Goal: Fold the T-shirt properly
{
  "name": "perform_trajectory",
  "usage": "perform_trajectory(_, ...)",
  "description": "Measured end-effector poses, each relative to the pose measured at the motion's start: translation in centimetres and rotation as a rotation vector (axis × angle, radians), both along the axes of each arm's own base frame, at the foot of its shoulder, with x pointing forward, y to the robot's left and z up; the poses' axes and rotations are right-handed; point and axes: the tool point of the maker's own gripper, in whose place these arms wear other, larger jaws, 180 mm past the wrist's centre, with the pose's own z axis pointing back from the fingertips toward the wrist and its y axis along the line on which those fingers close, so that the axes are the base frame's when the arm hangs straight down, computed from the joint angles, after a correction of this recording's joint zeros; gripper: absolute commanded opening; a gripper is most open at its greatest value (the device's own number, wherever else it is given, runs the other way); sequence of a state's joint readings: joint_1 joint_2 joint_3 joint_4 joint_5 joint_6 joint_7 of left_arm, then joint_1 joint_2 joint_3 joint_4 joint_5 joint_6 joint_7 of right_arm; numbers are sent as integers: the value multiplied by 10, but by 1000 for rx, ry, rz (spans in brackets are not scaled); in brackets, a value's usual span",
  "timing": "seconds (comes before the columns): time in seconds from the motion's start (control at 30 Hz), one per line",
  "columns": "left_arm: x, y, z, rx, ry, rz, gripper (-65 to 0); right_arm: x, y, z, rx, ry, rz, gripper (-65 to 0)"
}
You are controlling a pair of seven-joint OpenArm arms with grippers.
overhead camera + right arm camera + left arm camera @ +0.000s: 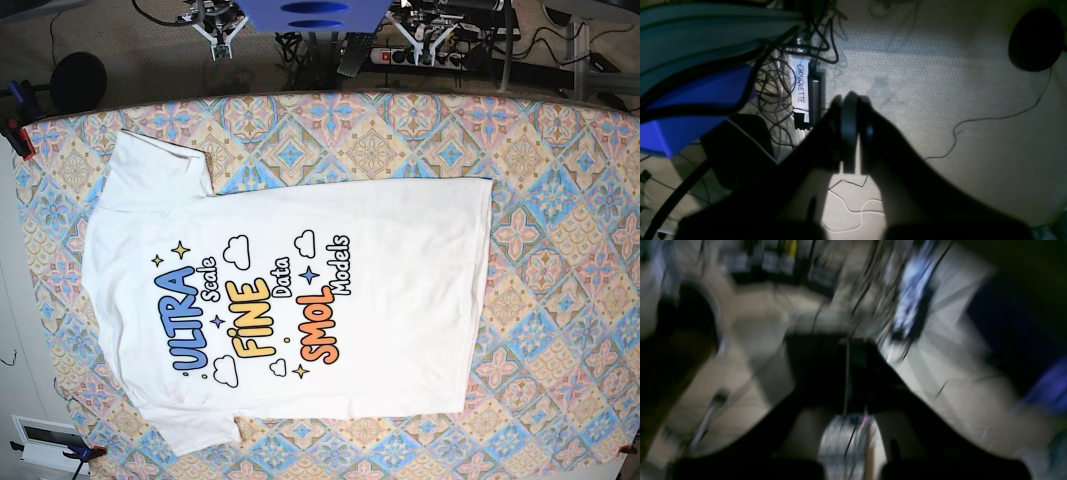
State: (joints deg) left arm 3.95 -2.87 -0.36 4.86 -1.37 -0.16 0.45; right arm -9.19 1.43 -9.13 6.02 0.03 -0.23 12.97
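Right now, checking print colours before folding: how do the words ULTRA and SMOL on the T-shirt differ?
ULTRA is blue; SMOL is orange. ULTRA sits nearer the T-shirt's sleeve end, SMOL nearer its hem. Both are bold capitals, face up.

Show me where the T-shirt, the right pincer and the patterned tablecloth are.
T-shirt (400, 260): base view, plain white lower body.
Right pincer (850, 100): right wrist view, closed fingertips.
Patterned tablecloth (560, 250): base view, bare part beyond the hem.

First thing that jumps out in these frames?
The white T-shirt, spread flat and print-up on the patterned table, its colourful lettering left of centre. Both arms are off it: the right gripper, jaws together, points at a carpeted floor strewn with cables; the left wrist view is blurred.
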Motion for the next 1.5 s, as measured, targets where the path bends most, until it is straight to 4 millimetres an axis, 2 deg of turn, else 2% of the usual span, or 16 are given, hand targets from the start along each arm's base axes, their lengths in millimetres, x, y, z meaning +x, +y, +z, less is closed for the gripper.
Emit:
perform_trajectory(0.07, 22, 4, 1, 11, -66, 67, -643, 0, 0, 0, 0, 0, 0, -650)
perform_trajectory(0.13, 23, 5, 1, 13, -69, 104, -643, 0, 0, 0, 0, -2, 0, -650)
perform_trajectory(0.3, -31, 8, 6, 24, -49, 114, -643, 0, 0, 0, 0, 1, 0, -650)
perform_trajectory(0.37, -40, 8, 7, 29, -33, 116, -643, -1, 0, 0, 0, 4, 5, -650)
perform_trajectory(0.53, -1, 7, 6, 16, -89, 107, -643, 0, 1, 0, 1, 2, 6, -650)
perform_trajectory(0.57, 0, 6, 6, 15, -82, 107, -643, 0, 0, 0, 0, 2, 0, -650)
perform_trajectory(0.73, -36, 5, 6, 14, 13, 112, -643, -1, 2, 0, 2, 3, -1, -650)
perform_trajectory(0.8, -42, 5, 6, 14, 25, 112, -643, 0, 2, 0, 3, 2, -1, -650)
perform_trajectory(0.97, -17, 6, 5, 15, -33, 110, -643, 0, 2, 0, 2, 1, -1, -650)
perform_trajectory(1.03, -15, 6, 5, 14, -34, 110, -643, 0, 2, 0, 2, 3, -1, -650)
perform_trajectory(1.27, -33, 8, 6, 18, 5, 110, -643, 0, 2, 0, 2, -1, -1, -650)
perform_trajectory(1.37, -43, 18, 8, 31, 5, 100, -643, -2, 1, 0, 2, 0, -1, -650)
perform_trajectory(1.43, -61, 25, 10, 44, 31, 97, -643, -5, 0, 0, 0, 4, -1, -650)
perform_trajectory(1.5, -88, 34, 14, 59, 79, 93, -643, -14, -6, 2, -3, 4, 1, -650)
